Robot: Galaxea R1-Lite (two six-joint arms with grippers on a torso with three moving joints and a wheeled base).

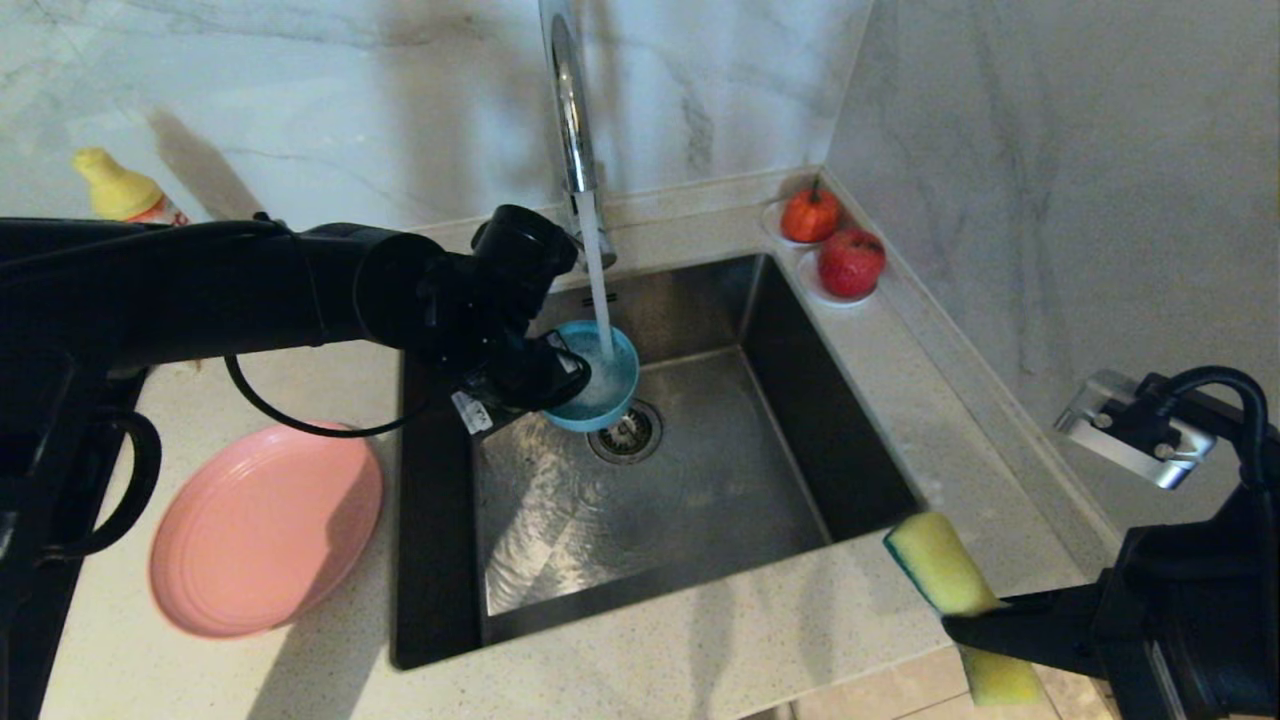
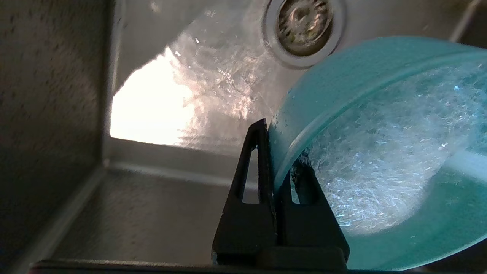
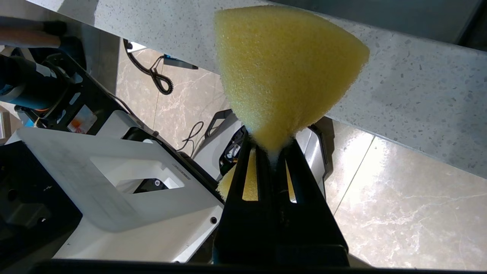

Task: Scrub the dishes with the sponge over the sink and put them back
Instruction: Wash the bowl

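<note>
My left gripper [image 1: 560,375] [image 2: 279,146] is shut on the rim of the teal-blue bowl [image 1: 600,385] [image 2: 380,114]. It holds the bowl tilted over the sink [image 1: 700,500], just above the drain strainer [image 1: 627,432] [image 2: 303,23]. Water from the tap [image 1: 575,120] runs into the bowl, and foam swirls inside. The pink plate [image 1: 265,525] lies on the counter left of the sink. My right gripper [image 1: 960,625] [image 3: 271,152] is shut on the yellow sponge [image 1: 945,575] [image 3: 285,72] at its pinched middle, off the counter's front right corner. A green layer shows on one face.
Two red fruits [image 1: 830,240] on small white dishes sit in the counter's back right corner. A yellow-capped bottle [image 1: 120,190] stands at the back left. Marble walls close in behind and on the right. The floor and the robot base [image 3: 114,171] lie below the right gripper.
</note>
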